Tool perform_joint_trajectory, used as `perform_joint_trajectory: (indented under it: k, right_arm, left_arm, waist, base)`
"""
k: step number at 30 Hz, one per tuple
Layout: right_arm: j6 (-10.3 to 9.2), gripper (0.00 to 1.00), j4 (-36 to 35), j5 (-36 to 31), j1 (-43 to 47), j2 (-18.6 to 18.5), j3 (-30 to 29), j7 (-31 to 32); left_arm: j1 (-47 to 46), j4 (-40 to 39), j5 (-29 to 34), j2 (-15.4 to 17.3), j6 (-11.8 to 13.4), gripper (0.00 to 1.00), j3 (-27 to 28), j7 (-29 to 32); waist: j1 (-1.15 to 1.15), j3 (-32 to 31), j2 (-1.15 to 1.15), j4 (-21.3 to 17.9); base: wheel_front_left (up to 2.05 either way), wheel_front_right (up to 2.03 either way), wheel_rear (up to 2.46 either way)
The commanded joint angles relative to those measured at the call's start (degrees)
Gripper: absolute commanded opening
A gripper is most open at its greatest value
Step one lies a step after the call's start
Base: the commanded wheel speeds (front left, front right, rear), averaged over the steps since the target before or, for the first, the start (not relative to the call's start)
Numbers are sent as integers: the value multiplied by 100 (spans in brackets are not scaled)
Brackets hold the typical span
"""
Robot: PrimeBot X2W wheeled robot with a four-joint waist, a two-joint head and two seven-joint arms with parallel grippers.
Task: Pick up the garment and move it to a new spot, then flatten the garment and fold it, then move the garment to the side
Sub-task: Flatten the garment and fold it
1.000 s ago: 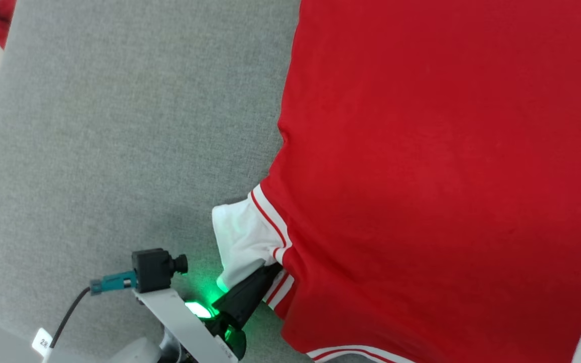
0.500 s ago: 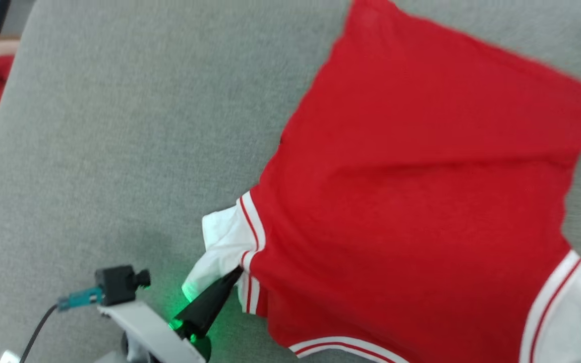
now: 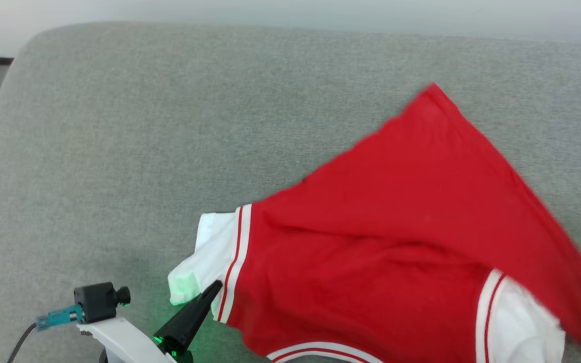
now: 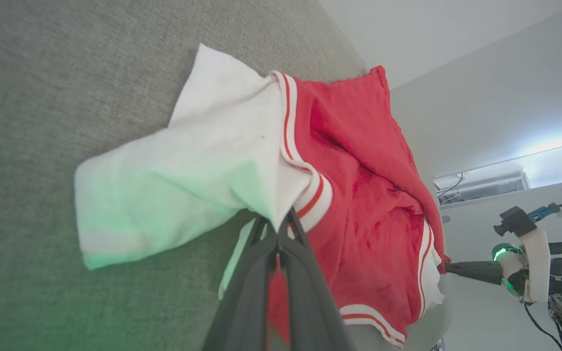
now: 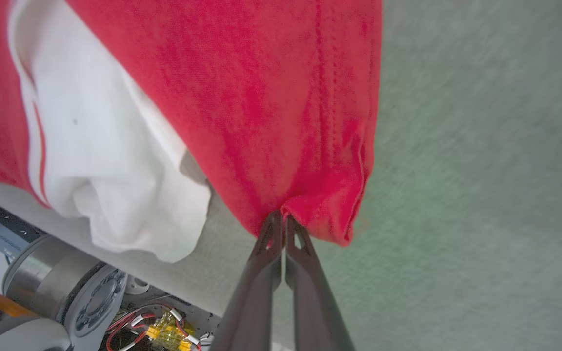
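Head view: garment (image 3: 371, 262) at end effector (image 3: 215, 288)

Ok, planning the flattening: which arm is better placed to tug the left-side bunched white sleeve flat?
Left, likely: left gripper is shut on the garment at the striped seam of that sleeve; right gripper pinches red fabric at the far side.

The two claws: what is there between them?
The red T-shirt spans the stretch between the left claw and the right claw, each pinching one edge of it; the left wrist view shows this.
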Motion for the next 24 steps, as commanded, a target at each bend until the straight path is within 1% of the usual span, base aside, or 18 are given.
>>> perform_joint_trajectory:
  k: [1, 4, 7, 10, 12, 13, 14, 15, 19, 21, 23, 24]
  right_arm:
    - [2, 0, -190, -74, 324, 138, -91, 79]
    - [2, 0, -592, -211, 941, 477, -146, 255]
    - [2, 0, -894, -279, 1297, 772, -198, 381]
    - [2, 0, -1045, -406, 1471, 959, -220, 467]
    - [2, 0, -1121, -507, 1490, 1016, -236, 440]
    - [2, 32, -1152, -586, 1431, 1054, -292, 339]
    - [2, 43, -1161, -636, 1373, 1092, -359, 277]
    - [2, 100, -1193, -635, 1340, 1097, -406, 249]
    - [2, 100, -1407, -509, 1139, 1092, -865, 215]
    - [2, 100, -1643, -411, 988, 1010, -1127, 296]
    - [2, 100, -1810, -357, 659, 923, -1403, 282]
    - [2, 100, -1884, -351, 474, 839, -1451, 267]
  left_arm:
    - [54, -30, 2, 22, 14, 0, 13, -7]
    - [78, -64, 13, 40, 28, 0, 9, -6]
    - [83, -83, 28, 57, 43, 0, 4, 11]
    - [89, -97, 37, 50, 47, 0, -11, 24]
    - [96, -98, 38, 38, 47, 0, -17, 17]
    - [100, -99, 35, 34, 46, 0, -17, 15]
    - [100, -100, 34, 30, 45, 0, -15, 13]
    - [99, -100, 36, 23, 43, 0, -19, 15]
    - [111, -94, 50, 14, 33, 0, -33, 14]
    - [124, -95, 53, 5, 22, 0, -32, 0]
    - [109, -108, 76, -22, 8, 0, -42, 4]
    - [84, -113, 88, -42, 1, 0, -47, 4]
  waist:
    - [0, -64, 0, -85]
    - [0, -58, 0, -99]
    - [0, -43, 0, -104]
    - [0, -39, 0, -112]
    - [0, -50, 0, -109]
    - [0, -51, 0, -109]
    - [0, -54, 0, -108]
    - [0, -58, 0, -103]
    - [0, -78, 0, -86]
    - [0, -86, 0, -71]
    - [0, -69, 0, -36]
    - [0, -54, 0, -13]
  base:
    - [0, 0, 0]
    - [0, 0, 0]
    - [0, 0, 0]
    - [0, 0, 0]
    - [0, 0, 0]
    - [0, 0, 0]
    - [0, 0, 0]
    - [0, 0, 0]
    - [0, 0, 0]
    - [0, 0, 0]
    - [0, 0, 0]
    - [0, 0, 0]
